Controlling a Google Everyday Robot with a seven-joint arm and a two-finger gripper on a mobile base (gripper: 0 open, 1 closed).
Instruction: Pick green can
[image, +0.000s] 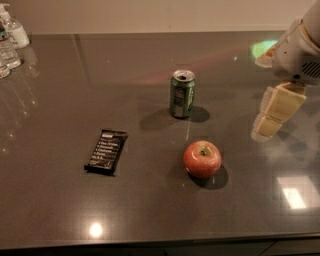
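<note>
The green can stands upright near the middle of the dark table, with a silver top and pale label markings. My gripper hangs at the right side of the view, its pale fingers pointing down, above the table. It is well to the right of the can and a little nearer to the camera, not touching it. Nothing shows between the fingers.
A red apple sits in front of the can, to its right. A black snack bar lies at the left front. Clear water bottles stand at the far left corner. The table's front edge runs along the bottom.
</note>
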